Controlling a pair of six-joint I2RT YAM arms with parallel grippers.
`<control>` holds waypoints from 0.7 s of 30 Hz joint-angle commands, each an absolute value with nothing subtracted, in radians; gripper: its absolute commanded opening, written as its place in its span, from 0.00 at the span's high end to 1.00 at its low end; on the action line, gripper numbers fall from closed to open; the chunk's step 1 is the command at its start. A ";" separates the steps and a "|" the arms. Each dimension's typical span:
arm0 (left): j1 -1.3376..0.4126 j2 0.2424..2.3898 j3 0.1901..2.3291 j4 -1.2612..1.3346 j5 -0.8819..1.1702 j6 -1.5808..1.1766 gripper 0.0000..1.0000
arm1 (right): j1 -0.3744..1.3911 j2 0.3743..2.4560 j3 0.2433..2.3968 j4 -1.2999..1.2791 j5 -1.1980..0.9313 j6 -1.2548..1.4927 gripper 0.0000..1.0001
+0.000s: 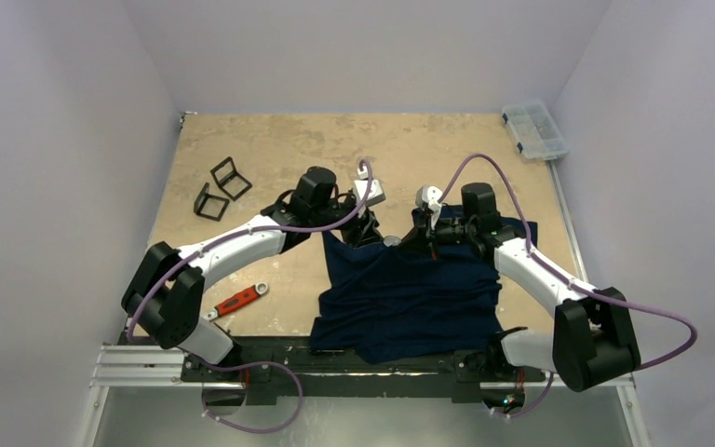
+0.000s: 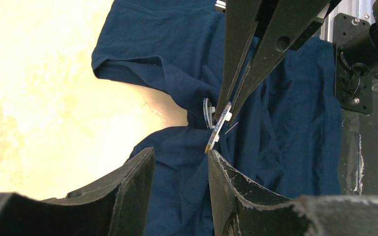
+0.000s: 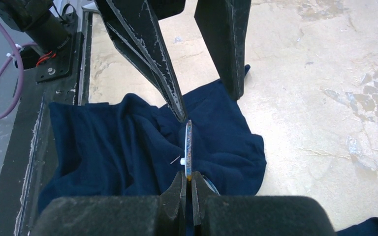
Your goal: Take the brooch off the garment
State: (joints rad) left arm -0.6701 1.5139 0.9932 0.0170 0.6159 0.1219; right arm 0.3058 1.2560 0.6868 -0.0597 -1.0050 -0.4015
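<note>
finding: the right gripper (image 3: pixel 187 181) has its fingers pinched narrow on the edge of the brooch (image 3: pixel 188 146), a thin disc held on edge just above bunched fabric of the garment (image 1: pixel 410 298), which lies on the table (image 1: pixel 270 158) between the arms. the left gripper (image 2: pixel 181 152) has its fingers apart, holding nothing, one finger just beside the brooch. a thin pin (image 3: pixel 175 160) shows beside the disc. recommendation: the left gripper should clamp the fabric close under the brooch while the right draws it off along the pin's line, not sideways, to avoid snagging.
</note>
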 commanded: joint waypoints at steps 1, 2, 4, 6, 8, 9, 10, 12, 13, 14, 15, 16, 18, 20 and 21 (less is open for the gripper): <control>-0.676 1.537 1.054 0.032 0.665 0.178 0.57 | 0.308 1.233 0.688 -0.075 -1.025 -0.438 1.00; -0.677 1.540 1.058 0.036 0.669 0.173 0.58 | 0.308 1.233 0.689 -0.080 -1.026 -0.443 1.00; -0.682 1.544 1.061 0.040 0.678 0.171 0.59 | 0.308 1.233 0.689 -0.086 -1.026 -0.451 1.00; -0.686 1.546 1.060 0.040 0.693 0.171 0.59 | 0.308 1.234 0.689 -0.087 -1.026 -0.455 1.00; -0.691 1.549 1.061 0.033 0.708 0.176 0.60 | 0.308 1.237 0.691 -0.085 -1.027 -0.453 1.00; -0.694 1.548 1.062 0.032 0.717 0.177 0.60 | 0.308 1.240 0.690 -0.082 -1.031 -0.450 1.00; -0.697 1.548 1.062 0.031 0.720 0.175 0.60 | 0.308 1.242 0.691 -0.080 -1.034 -0.448 1.00; -0.701 1.548 1.062 0.031 0.722 0.172 0.60 | 0.308 1.244 0.691 -0.078 -1.035 -0.447 1.00; -0.705 1.548 1.062 0.031 0.723 0.173 0.60 | 0.308 1.245 0.690 -0.076 -1.037 -0.446 1.00; -0.708 1.548 1.062 0.030 0.724 0.176 0.60 | 0.308 1.245 0.691 -0.073 -1.037 -0.446 1.00; -0.710 1.548 1.062 0.027 0.725 0.176 0.60 | 0.308 1.247 0.692 -0.072 -1.038 -0.446 1.00; -0.711 1.549 1.062 0.025 0.726 0.177 0.60 | 0.308 1.247 0.693 -0.073 -1.040 -0.448 1.00; -0.712 1.552 1.062 0.026 0.722 0.178 0.64 | 0.308 1.249 0.697 -0.079 -1.044 -0.456 1.00; -0.714 1.559 1.065 0.029 0.721 0.173 0.69 | 0.308 1.249 0.698 -0.081 -1.047 -0.459 1.00; -0.715 1.563 1.069 0.029 0.719 0.172 0.71 | 0.308 1.249 0.698 -0.081 -1.050 -0.459 1.00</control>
